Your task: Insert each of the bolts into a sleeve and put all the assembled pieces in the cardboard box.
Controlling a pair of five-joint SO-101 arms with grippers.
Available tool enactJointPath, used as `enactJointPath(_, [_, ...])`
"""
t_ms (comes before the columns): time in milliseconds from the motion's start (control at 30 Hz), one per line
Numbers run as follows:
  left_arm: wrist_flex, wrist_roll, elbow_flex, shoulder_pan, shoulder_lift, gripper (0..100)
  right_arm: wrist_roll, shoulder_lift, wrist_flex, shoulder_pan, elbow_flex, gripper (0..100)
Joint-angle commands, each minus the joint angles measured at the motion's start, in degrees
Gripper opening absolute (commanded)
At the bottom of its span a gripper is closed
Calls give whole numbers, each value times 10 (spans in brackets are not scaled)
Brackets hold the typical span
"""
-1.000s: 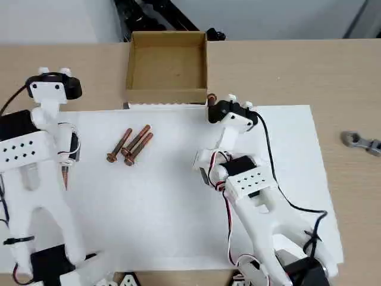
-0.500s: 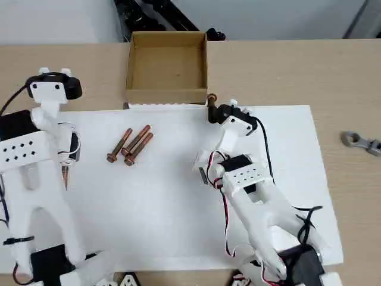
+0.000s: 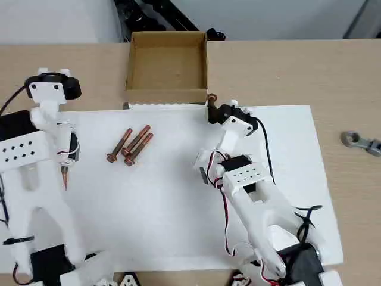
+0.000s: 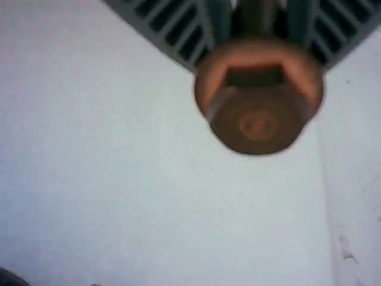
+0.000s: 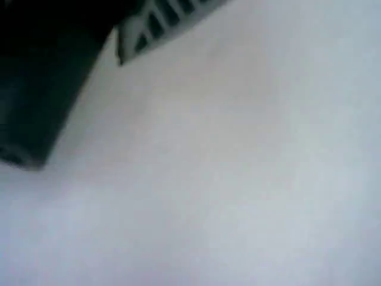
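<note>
Bolts point(image 3: 131, 145), three, lie together on the sheet point(image 3: 178, 208) near the box point(image 3: 166, 94), and the left wrist view shows head-on a fourth bolt point(image 4: 259, 104) pinched in the left gripper point(image 4: 257, 24); the right gripper point(image 3: 212, 106), beside the box's corner, I cannot judge.

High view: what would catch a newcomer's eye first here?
Three copper bolts lie close together on the white sheet, left of centre. Behind the sheet stands the open cardboard box, with nothing inside. The left hand grips a fourth bolt over the sheet.
</note>
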State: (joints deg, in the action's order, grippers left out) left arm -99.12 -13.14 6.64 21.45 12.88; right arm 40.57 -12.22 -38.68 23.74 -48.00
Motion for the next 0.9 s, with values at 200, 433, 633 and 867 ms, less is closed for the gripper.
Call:
enactJointPath(200, [-12, 1, -23, 3, 33, 5, -2, 8, -3, -9, 1, 3])
enactJointPath(433, [-12, -1, -23, 3, 33, 5, -65, -8, -61, -7, 14, 3])
enactJointPath(633, [-12, 0, -7, 2, 33, 5, -233, -130, -145, -8, 62, 3])
enactJointPath(867, [-7, 0, -8, 2, 33, 6, -432, -392, -155, -9, 71, 3])
